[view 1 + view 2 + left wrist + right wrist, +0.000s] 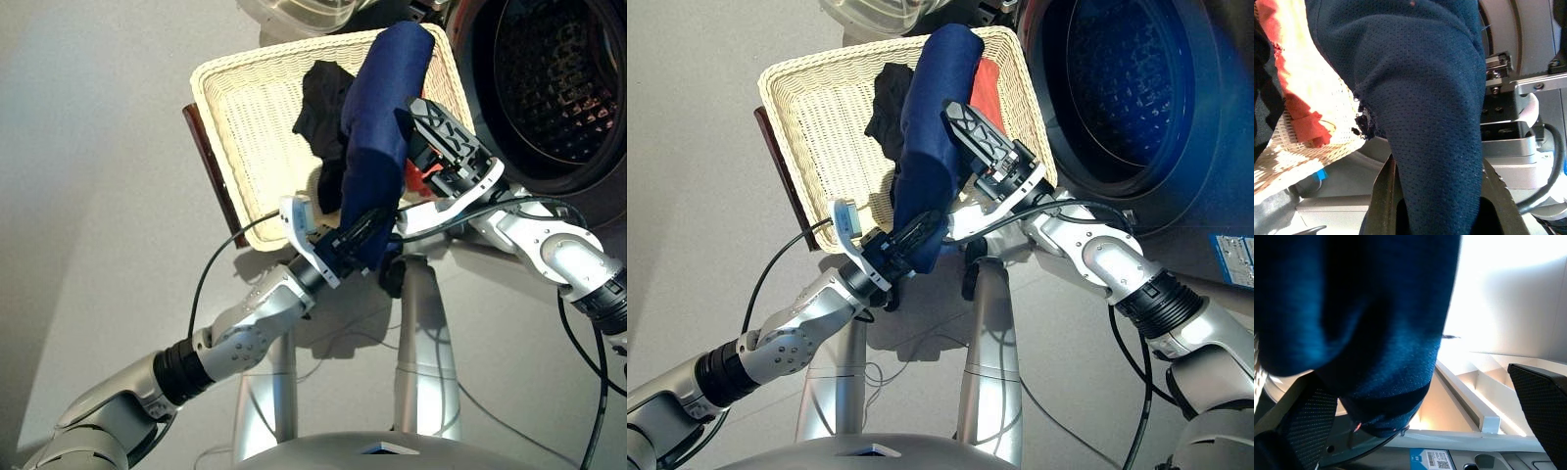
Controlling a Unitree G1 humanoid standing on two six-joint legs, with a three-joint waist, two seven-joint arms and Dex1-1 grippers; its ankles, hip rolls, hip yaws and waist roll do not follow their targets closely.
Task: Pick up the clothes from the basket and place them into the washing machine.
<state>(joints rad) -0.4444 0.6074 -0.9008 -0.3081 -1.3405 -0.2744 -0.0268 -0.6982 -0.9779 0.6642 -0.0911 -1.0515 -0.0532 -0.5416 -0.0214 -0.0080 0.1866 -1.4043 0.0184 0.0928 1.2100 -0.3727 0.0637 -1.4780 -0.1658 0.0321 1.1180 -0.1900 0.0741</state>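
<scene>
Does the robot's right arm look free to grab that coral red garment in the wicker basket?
Probably not yet: the navy blue garment held by the left gripper hangs between the open right gripper and the coral red garment.

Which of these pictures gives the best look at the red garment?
The left wrist view: the red garment lies in the basket behind the lifted navy garment. The right eye view shows part; the left eye view only a sliver; the right wrist view none.
</scene>
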